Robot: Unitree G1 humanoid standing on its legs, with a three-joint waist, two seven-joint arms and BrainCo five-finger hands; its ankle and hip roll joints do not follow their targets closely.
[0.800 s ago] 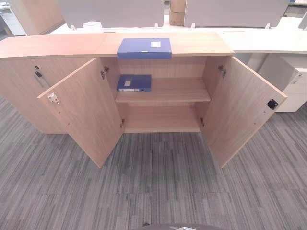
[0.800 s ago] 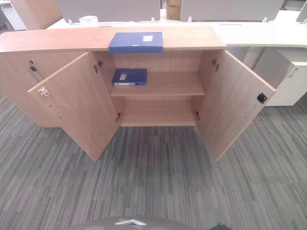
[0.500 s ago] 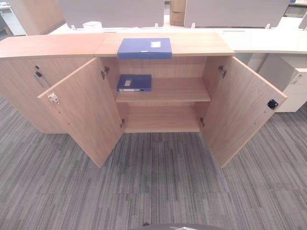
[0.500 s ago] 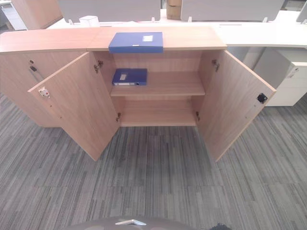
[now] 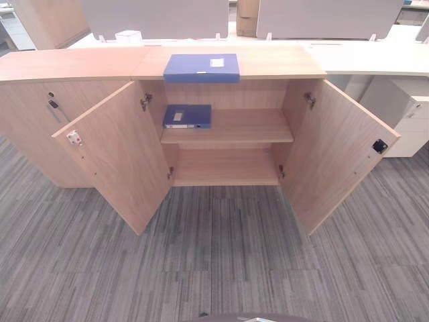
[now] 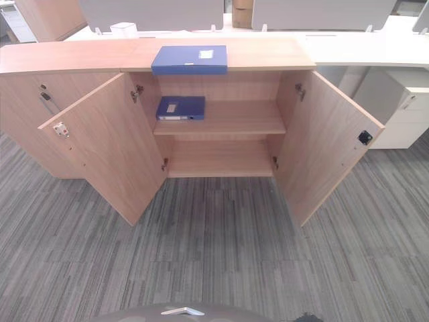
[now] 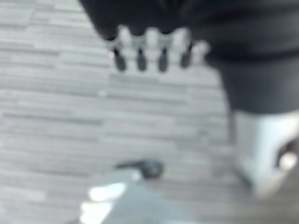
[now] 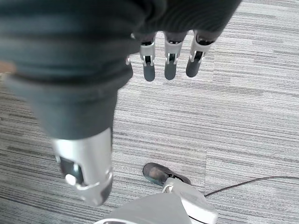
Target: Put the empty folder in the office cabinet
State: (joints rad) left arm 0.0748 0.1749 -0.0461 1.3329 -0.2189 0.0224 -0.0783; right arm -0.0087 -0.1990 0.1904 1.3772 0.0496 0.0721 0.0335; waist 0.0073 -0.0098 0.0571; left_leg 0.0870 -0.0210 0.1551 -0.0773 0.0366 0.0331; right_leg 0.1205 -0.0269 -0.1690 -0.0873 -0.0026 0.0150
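In the left eye view we are facing a flat blue rectangular folder (image 5: 202,67) lying top centre on the open wood-grain cabinet (image 5: 228,127), another blue folder (image 5: 188,115) sitting on its upper shelf. In the wrist views our left hand (image 7: 149,51) and right hand (image 8: 168,60) are hanging relaxed, fingers straight, over striped grey carpet (image 8: 243,107).

Both my arms hang down, hands pointing at the floor. Left hand (image 7: 149,51): fingers straight in a row, dark tips down, holding nothing; thumb (image 7: 261,154) set apart. Right hand (image 8: 170,56): fingers (image 8: 170,63) relaxed and straight, empty; thumb (image 8: 86,172) apart from them. Dark ribbed covers over both wrists.
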